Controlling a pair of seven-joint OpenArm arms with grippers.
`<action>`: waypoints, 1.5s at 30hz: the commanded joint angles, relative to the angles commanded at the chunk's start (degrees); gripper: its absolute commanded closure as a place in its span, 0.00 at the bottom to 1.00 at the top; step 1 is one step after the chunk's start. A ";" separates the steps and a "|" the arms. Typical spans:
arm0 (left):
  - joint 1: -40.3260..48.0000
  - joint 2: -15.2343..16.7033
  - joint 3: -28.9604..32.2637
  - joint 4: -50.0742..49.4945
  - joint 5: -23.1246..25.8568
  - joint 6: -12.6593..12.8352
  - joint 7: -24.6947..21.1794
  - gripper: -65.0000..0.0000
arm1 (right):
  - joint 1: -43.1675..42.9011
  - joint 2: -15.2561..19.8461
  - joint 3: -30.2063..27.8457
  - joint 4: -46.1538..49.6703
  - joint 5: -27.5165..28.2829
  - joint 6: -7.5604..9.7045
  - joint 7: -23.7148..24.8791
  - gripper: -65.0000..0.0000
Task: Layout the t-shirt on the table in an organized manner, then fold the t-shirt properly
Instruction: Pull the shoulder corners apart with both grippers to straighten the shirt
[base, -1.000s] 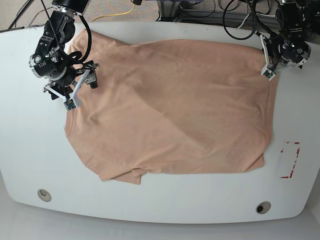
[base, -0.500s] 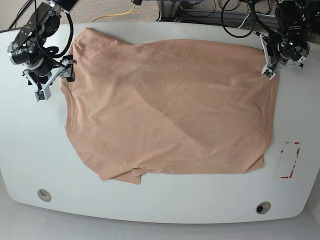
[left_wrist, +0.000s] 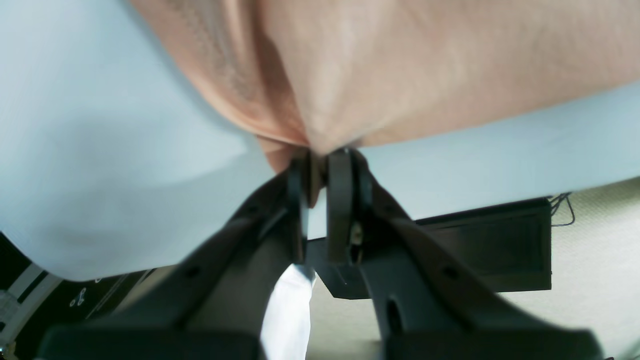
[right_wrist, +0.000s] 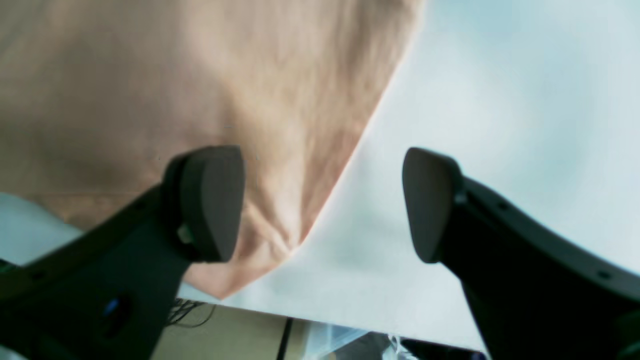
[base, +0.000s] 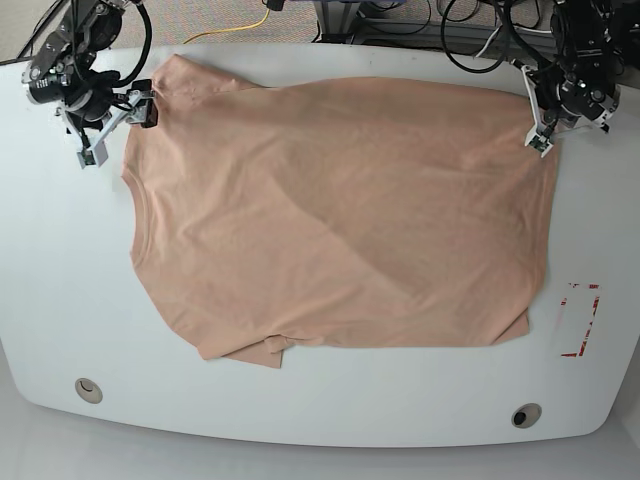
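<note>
Pinching a bunched bit of the t-shirt (left_wrist: 425, 60) between the closed jaws of the left gripper (left_wrist: 317, 172), near the table's (base: 330, 400) arm-side edge, towards its left corner. Holding the jaws of the right gripper (right_wrist: 325, 205) spread wide near the right corner, with one finger in front of the cloth and the other past its border. Lying broadly across the table's middle, slightly wrinkled, reaching close to the arm-side edge.

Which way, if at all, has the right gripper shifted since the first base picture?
Yes: the black-and-silver right gripper moved up and left in the view, away from the peach cotton t-shirt.
</note>
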 joint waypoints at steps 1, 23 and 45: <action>0.00 0.00 0.00 0.00 0.00 0.00 0.00 0.94 | -0.26 0.00 -0.09 -0.88 0.18 0.00 0.97 0.26; -0.09 0.00 0.00 0.00 0.00 0.00 0.00 0.94 | -2.81 -2.64 -0.53 -4.84 0.62 0.00 2.20 0.58; -0.18 -0.09 0.09 0.09 0.00 0.00 0.00 0.94 | -3.25 -2.37 -3.96 -4.22 0.62 0.00 2.29 1.00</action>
